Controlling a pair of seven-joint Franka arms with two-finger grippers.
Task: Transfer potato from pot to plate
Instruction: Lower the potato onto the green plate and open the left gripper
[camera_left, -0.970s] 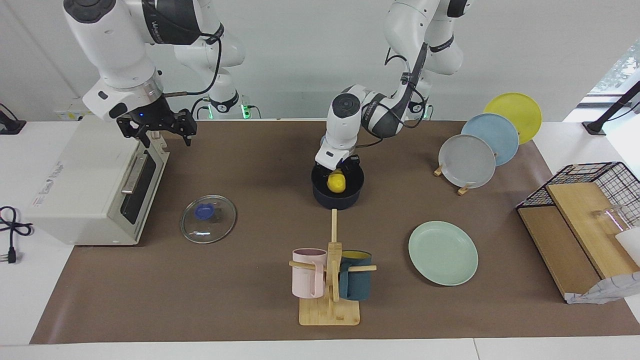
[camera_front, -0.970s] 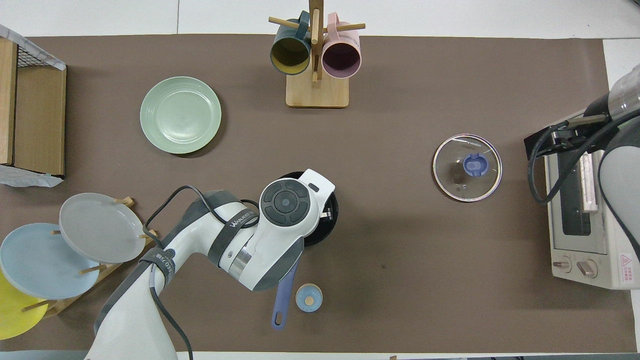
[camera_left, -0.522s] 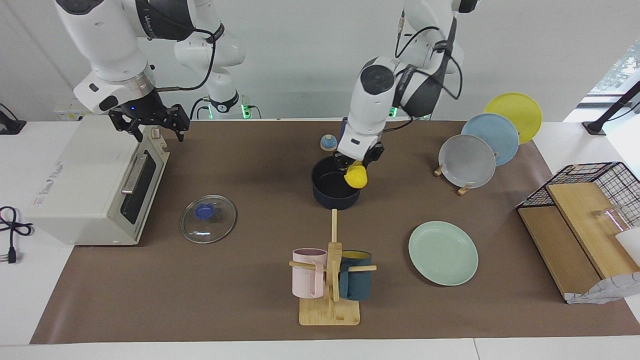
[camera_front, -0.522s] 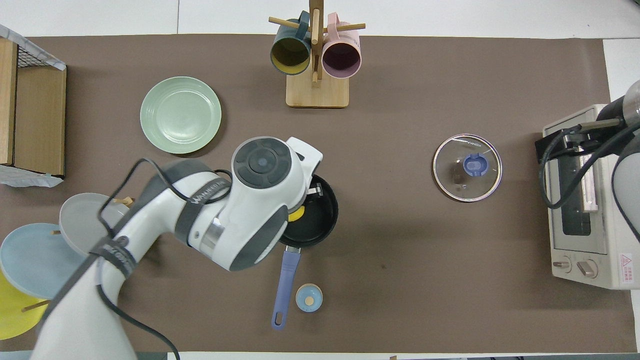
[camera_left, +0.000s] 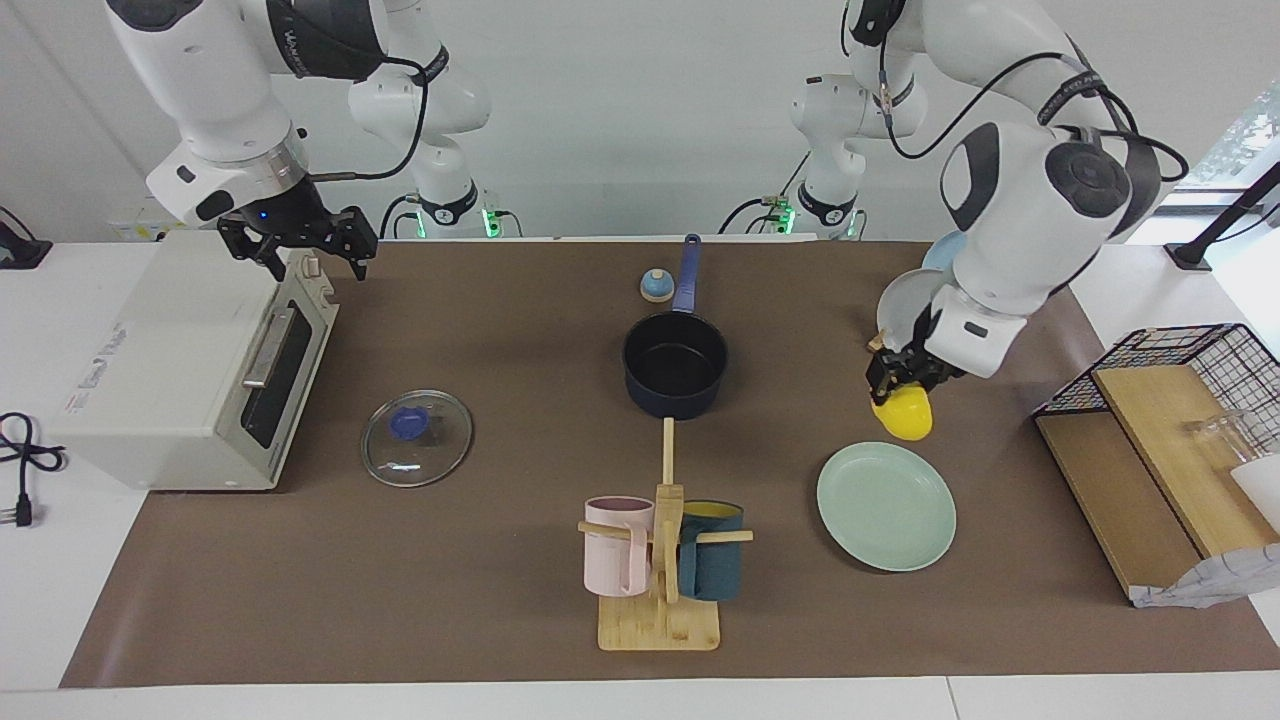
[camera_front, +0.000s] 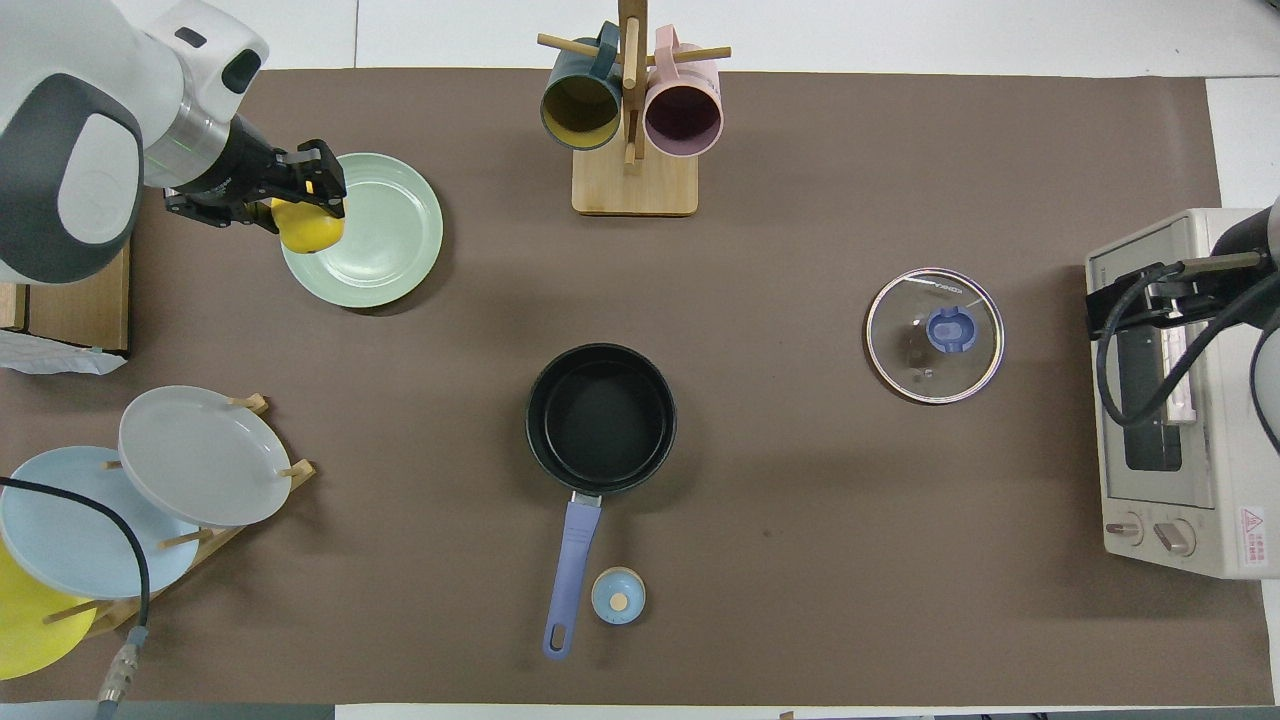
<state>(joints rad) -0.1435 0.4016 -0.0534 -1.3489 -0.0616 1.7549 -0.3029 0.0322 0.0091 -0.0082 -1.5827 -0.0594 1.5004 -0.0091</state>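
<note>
The yellow potato (camera_left: 903, 417) (camera_front: 310, 229) is held in my left gripper (camera_left: 899, 392) (camera_front: 292, 205), which is shut on it. It hangs in the air over the rim of the mint-green plate (camera_left: 886, 510) (camera_front: 390, 235), at the edge toward the left arm's end. The navy pot (camera_left: 675, 378) (camera_front: 600, 418) stands mid-table with nothing in it, its blue handle (camera_front: 570, 560) pointing toward the robots. My right gripper (camera_left: 300, 250) waits, open, over the toaster oven's top edge.
A toaster oven (camera_left: 170, 370) stands at the right arm's end, a glass lid (camera_left: 417, 437) beside it. A mug rack (camera_left: 660, 570) stands farther from the robots than the pot. A rack of plates (camera_front: 190, 460), a wire basket (camera_left: 1180, 370) and a small blue knob (camera_front: 618, 596) are also here.
My left gripper lifted the potato out of the pot and carried it toward the left arm's end, to over the mint plate's rim. The right gripper shifted slightly sideways.
</note>
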